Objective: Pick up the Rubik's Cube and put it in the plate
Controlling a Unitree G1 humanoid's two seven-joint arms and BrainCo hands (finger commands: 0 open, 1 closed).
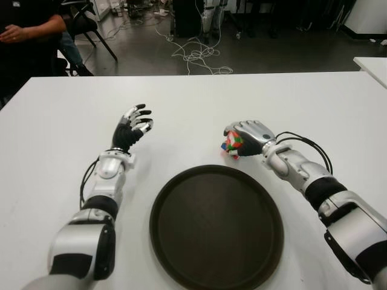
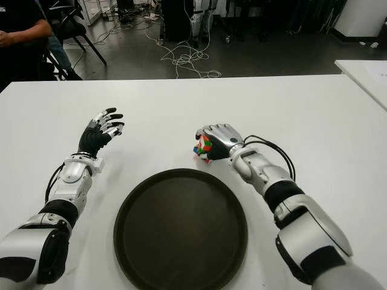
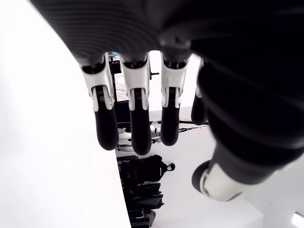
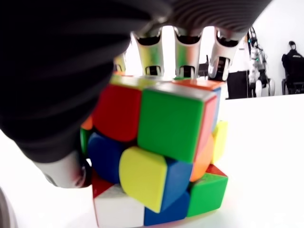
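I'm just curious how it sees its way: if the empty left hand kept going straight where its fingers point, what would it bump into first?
Probably nothing soon. The left hand is open, its fingers aimed away from the robot over bare table. The Rubik's Cube, in the right hand, and the plate lie off that line. Depth is uncertain.

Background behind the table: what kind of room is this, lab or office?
Probably a robotics lab or workshop. Loose cables trail over a bare concrete floor, a seated person watches from the table's far corner, and the right wrist view shows what looks like another robot.
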